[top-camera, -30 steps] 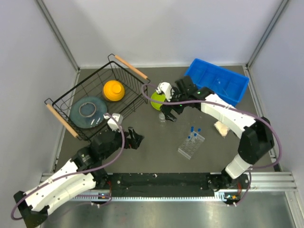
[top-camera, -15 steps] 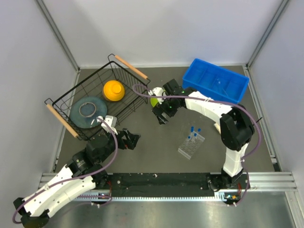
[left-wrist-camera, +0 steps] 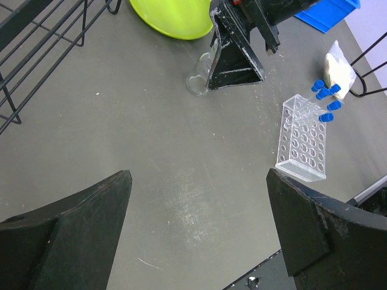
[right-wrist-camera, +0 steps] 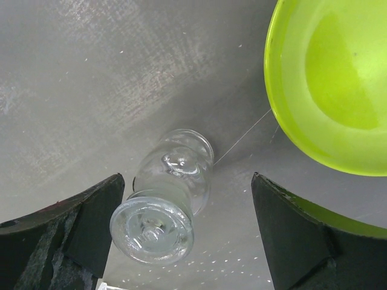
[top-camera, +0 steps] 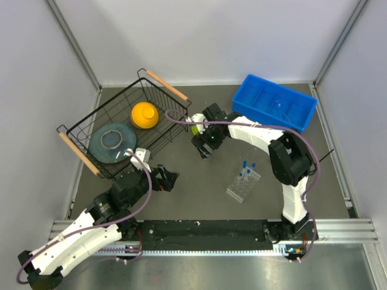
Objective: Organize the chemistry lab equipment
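Note:
A tiny clear cup point(right-wrist-camera: 166, 208) stands on the dark table, between the open fingers of my right gripper point(right-wrist-camera: 187, 223). It also shows in the left wrist view point(left-wrist-camera: 198, 78). From above, the right gripper point(top-camera: 204, 147) covers it. A clear grid rack point(top-camera: 243, 184) stands to the right and holds several blue-capped tubes point(top-camera: 247, 167) at its far end. The left wrist view shows the rack point(left-wrist-camera: 304, 142), the white-filled packet point(left-wrist-camera: 338, 67) and a thin black loop point(left-wrist-camera: 370, 72). My left gripper point(top-camera: 171, 179) is open and empty, well above bare table.
The lime-green plate point(right-wrist-camera: 332, 84) lies just beyond the cup, touching neither finger. A black wire basket point(top-camera: 91, 130) at the left holds the orange dome point(top-camera: 145, 115) and a grey-blue dish point(top-camera: 112, 140). A blue divided bin point(top-camera: 275, 109) sits at the back right.
My right arm has swung left and its open gripper has come down around the cup. My left gripper has pulled back slightly toward the near left.

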